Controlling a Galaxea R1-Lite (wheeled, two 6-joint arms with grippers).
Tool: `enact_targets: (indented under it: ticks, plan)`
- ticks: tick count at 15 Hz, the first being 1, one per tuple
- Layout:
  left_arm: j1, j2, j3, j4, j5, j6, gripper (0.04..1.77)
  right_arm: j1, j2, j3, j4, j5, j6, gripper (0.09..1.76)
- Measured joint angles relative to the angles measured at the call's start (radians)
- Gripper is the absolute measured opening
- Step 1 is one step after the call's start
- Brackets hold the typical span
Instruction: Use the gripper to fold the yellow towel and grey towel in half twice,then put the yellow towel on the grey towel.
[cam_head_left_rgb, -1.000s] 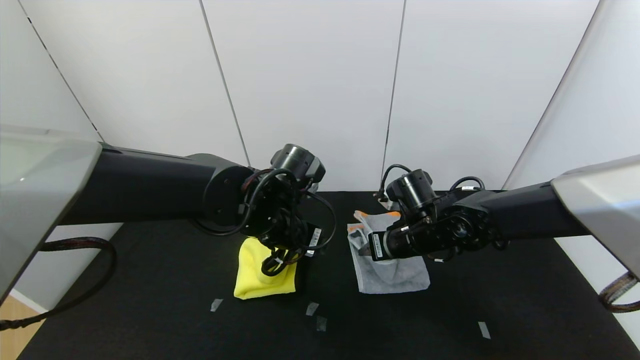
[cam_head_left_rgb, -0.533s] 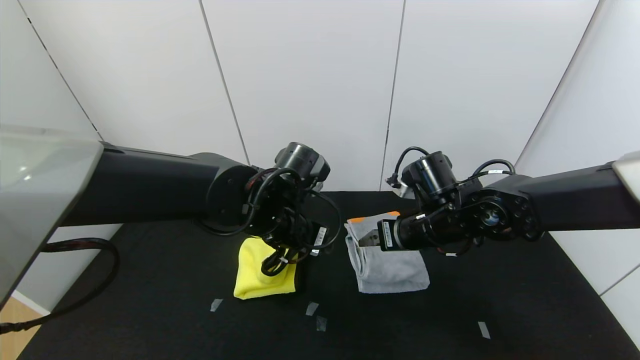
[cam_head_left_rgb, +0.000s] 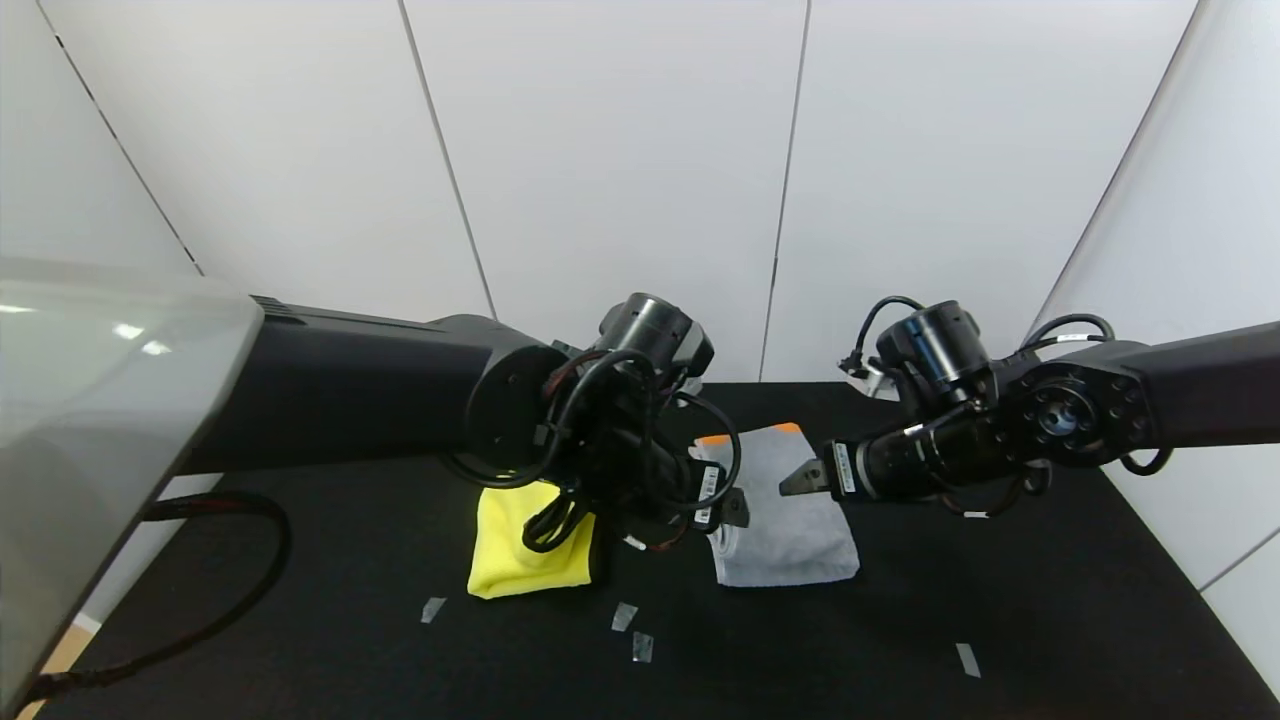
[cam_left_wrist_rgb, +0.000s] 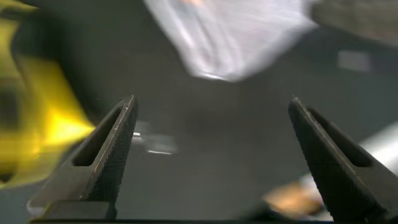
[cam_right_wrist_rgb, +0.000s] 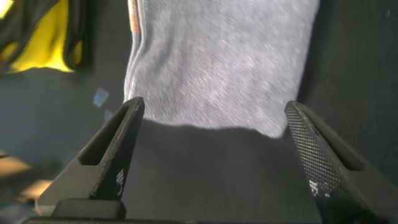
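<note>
The yellow towel (cam_head_left_rgb: 520, 565) lies folded on the black table, its far part hidden behind my left arm. To its right lies the grey towel (cam_head_left_rgb: 790, 525), folded, with an orange stripe along its far edge. My left gripper (cam_head_left_rgb: 735, 508) hangs at the grey towel's left edge, open and empty. In the left wrist view the gripper (cam_left_wrist_rgb: 211, 102) is above bare table, with the grey towel (cam_left_wrist_rgb: 236, 37) and the yellow towel (cam_left_wrist_rgb: 37, 124) blurred. My right gripper (cam_head_left_rgb: 800, 478) hovers over the grey towel, open and empty. In the right wrist view the gripper (cam_right_wrist_rgb: 213, 106) frames the grey towel (cam_right_wrist_rgb: 217, 56).
The black table (cam_head_left_rgb: 1000, 600) carries small tape marks near its front: one (cam_head_left_rgb: 432, 608) before the yellow towel, a pair (cam_head_left_rgb: 630, 630) between the towels, another (cam_head_left_rgb: 968, 660) at the right. White wall panels stand close behind the table's far edge.
My right gripper has opened, let go of the grey towel and drawn back to the right. The left arm has swung right from over the yellow towel to the grey towel's left edge.
</note>
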Motion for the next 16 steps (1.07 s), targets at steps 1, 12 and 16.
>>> enact_targets:
  ticks: [1,12,16]
  plan:
    - [0.002,0.011,-0.01,0.001,-0.057,-0.05,1.72,-0.028,-0.007,0.015,0.001,0.057,0.002,1.64]
    - [0.045,0.216,-0.098,-0.016,-0.156,-0.456,1.72,-0.141,0.073,0.067,-0.163,0.134,0.25,1.69]
    - [0.065,0.235,-0.09,-0.093,-0.162,-0.541,1.72,-0.13,0.1,0.068,-0.191,0.136,0.285,1.7]
